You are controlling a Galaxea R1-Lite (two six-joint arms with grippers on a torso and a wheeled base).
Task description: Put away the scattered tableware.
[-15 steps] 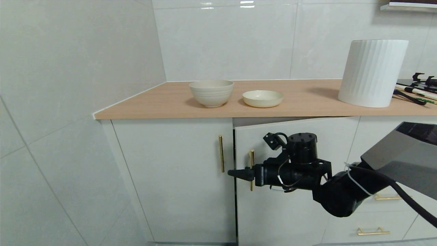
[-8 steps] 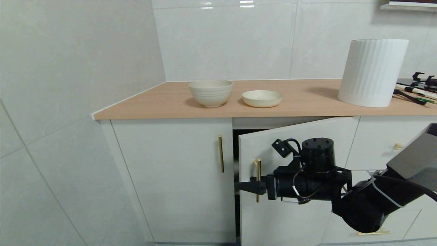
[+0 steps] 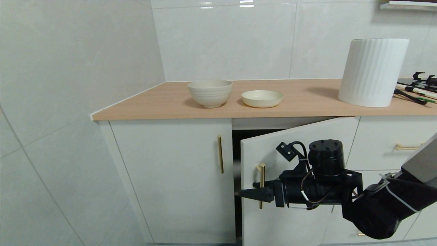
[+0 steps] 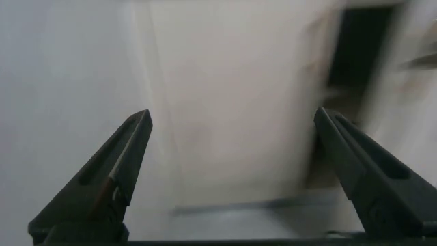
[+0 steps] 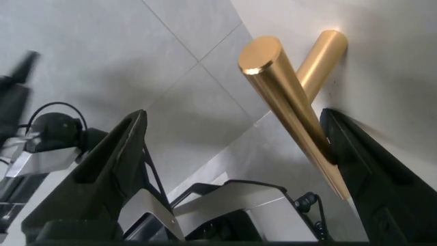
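Wooden counter (image 3: pixel 307 99), bowl (image 3: pixel 210 93), right hand (image 3: pixel 246 193) astride handle (image 5: pixel 293 102)

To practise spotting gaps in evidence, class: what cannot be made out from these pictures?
- Cupboard interior: head view, dark, screened by the half-open white cabinet door.
- Dark-handled utensils on the wooden counter: head view, cut off by the right edge.
- Beige ribbed bowl: head view, its inside hidden by its own rim.
- Left wrist view: blur smears the white cabinet front beyond the open left tool.
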